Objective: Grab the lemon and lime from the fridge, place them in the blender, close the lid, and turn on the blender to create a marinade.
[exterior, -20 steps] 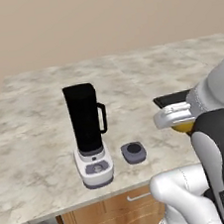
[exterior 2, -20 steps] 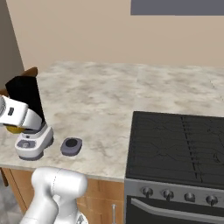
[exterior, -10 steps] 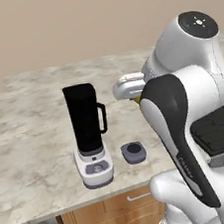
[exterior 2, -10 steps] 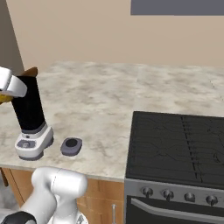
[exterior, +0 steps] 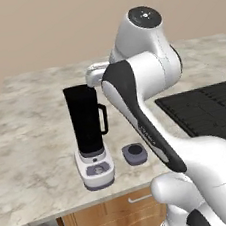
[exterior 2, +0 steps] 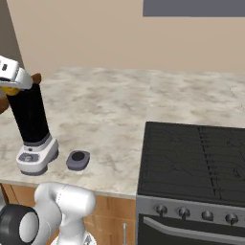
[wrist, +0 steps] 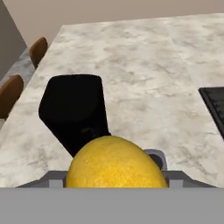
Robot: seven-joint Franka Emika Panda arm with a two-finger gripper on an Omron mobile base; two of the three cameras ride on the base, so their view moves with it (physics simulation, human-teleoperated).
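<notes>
The white Franka arm with dark joints bends at the elbow and reaches forward and left. Its two-finger gripper (exterior 2: 10,85) is clamped around a rounded yellow lemon (wrist: 116,162).

No readable text, labels, brands, numbers or signs on anything in view.

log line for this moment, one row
phase: carry | pincer: shut on lemon | location: above blender | lid: off, on counter

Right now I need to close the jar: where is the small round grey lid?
The small round grey lid lies flat on the marble counter, just right of the blender's pale grey base, left of the black stovetop.
</notes>
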